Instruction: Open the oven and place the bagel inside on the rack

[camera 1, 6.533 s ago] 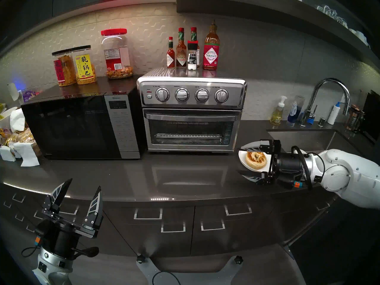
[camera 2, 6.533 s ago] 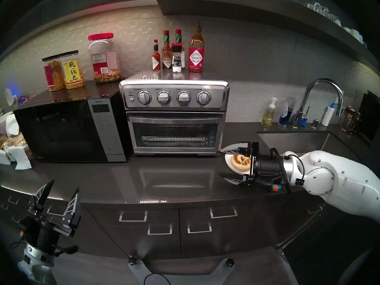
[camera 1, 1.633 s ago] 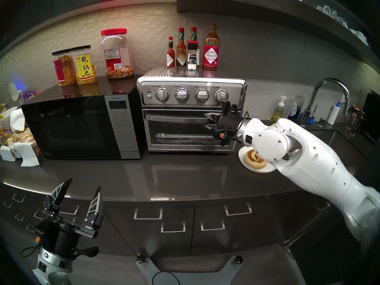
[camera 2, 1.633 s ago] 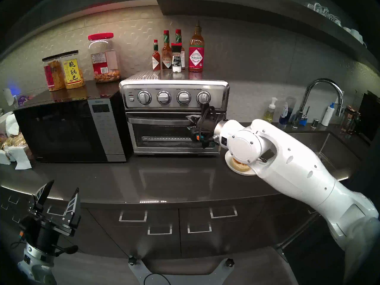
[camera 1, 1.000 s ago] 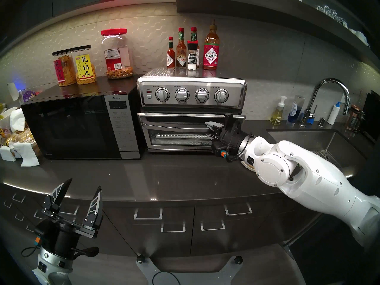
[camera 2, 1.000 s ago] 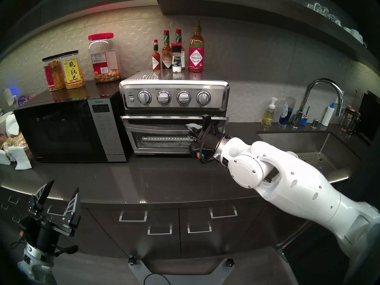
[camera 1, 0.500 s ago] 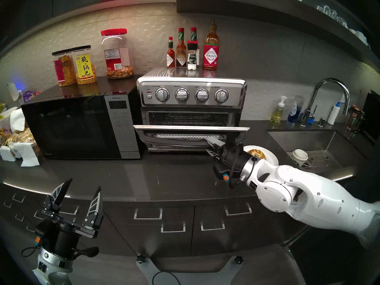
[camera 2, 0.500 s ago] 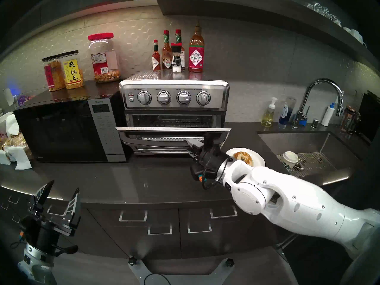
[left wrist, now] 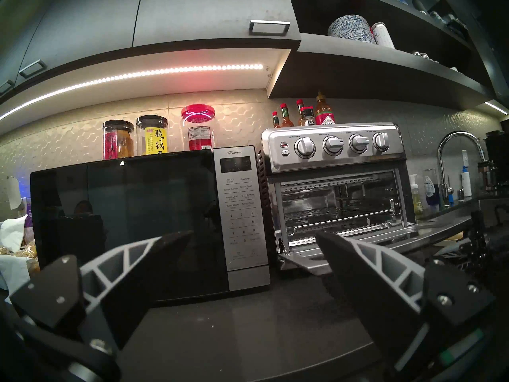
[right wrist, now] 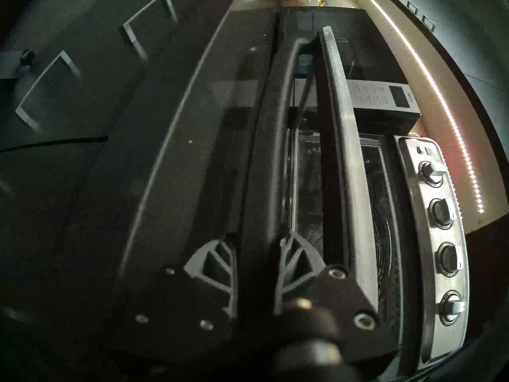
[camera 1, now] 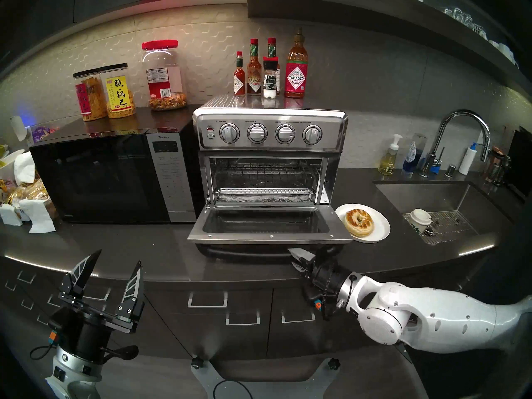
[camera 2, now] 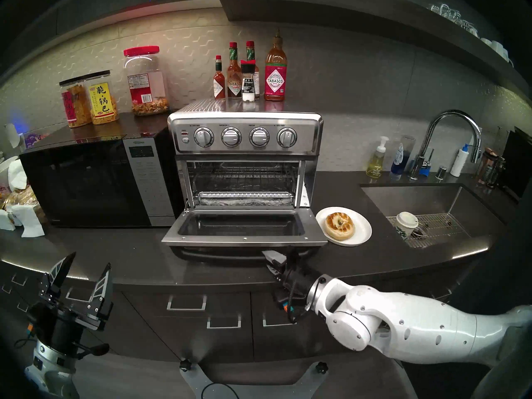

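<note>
- The oven [camera 1: 269,130] is a boxy stainless-steel countertop unit with four round knobs across its upper front; it stands toward the tabletop's back edge, just right of a black microwave [camera 1: 115,173].
- Its glass door [camera 1: 267,225] is dropped flat toward the tabletop's front edge, steel frame up, leaving the cavity open.
- The rack [camera 1: 263,191] is a silver wire shelf with a perforated front rail, spanning the cavity's width low in the opening.
- The bagel [camera 1: 359,222] is round, pale tan with golden-brown patches and a small dark centre hole. It lies on a white plate [camera 1: 380,231] on the tabletop, just right of the open door's right corner.
- The right tool [camera 1: 293,257] sits under the door's front edge near its right end; the right wrist view shows its two fingers [right wrist: 214,263] closed narrowly around the dark bar handle [right wrist: 275,152].
- The left tool [camera 1: 112,271] hangs off the tabletop's front-left edge, fingers spread wide and pointing up, with nothing between them.
- A paper cup [camera 1: 421,218] rests on the grid in the sink [camera 1: 426,194] at the tabletop's right end.
</note>
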{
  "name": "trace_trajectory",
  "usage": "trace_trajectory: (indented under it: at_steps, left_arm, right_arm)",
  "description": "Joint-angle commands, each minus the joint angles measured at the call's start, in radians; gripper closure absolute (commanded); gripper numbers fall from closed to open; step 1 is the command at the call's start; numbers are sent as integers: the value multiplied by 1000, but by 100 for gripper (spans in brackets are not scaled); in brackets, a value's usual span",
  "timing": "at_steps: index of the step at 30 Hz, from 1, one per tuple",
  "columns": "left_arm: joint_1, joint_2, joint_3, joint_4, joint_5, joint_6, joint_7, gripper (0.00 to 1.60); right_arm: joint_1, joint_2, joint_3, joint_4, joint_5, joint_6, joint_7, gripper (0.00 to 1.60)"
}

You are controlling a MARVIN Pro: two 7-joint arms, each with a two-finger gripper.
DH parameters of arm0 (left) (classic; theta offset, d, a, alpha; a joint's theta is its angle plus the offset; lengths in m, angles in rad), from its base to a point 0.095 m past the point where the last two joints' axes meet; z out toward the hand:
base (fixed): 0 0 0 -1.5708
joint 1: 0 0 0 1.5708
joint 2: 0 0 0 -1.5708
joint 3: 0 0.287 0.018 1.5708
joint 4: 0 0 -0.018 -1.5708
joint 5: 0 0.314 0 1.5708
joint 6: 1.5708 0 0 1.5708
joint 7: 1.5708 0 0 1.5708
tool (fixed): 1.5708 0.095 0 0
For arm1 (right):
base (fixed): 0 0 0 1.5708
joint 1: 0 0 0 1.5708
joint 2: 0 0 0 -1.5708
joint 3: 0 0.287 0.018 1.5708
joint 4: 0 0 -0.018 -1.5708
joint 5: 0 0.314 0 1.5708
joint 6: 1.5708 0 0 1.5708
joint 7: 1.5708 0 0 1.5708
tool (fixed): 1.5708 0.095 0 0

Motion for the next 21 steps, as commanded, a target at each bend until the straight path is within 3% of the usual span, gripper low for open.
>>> trace_trajectory:
  at_steps: [1, 11, 12, 14, 15, 16, 17, 21]
  left_arm:
    - [-1, 0, 0, -18, -1, -3, -1, 0]
    - [-2, 1, 0, -16, -1, -3, -1, 0]
    - [-2, 1, 0, -16, -1, -3, -1, 0]
    - [-2, 1, 0, -16, -1, -3, -1, 0]
    - [-2, 1, 0, -16, -1, -3, -1, 0]
    - [-2, 1, 0, -16, -1, -3, -1, 0]
    - [-2, 1, 0, -16, -1, -3, -1, 0]
    - [-2, 1, 0, -16, -1, -3, -1, 0]
  right_arm:
    - [-102, 75, -52, 44, -27, 31, -84, 160]
    - [-145, 119, -89, 46, -35, 20, -152, 160]
    - [-151, 127, -90, 43, -41, 21, -160, 120]
    - [-162, 140, -91, 34, -38, 17, -175, 88]
    - [-152, 130, -99, 41, -42, 20, -175, 88]
    - [-166, 155, -93, 25, -41, 16, -189, 0]
    - [-154, 140, -104, 35, -36, 12, -195, 0]
    - [-175, 182, -100, 10, -40, 9, -237, 0]
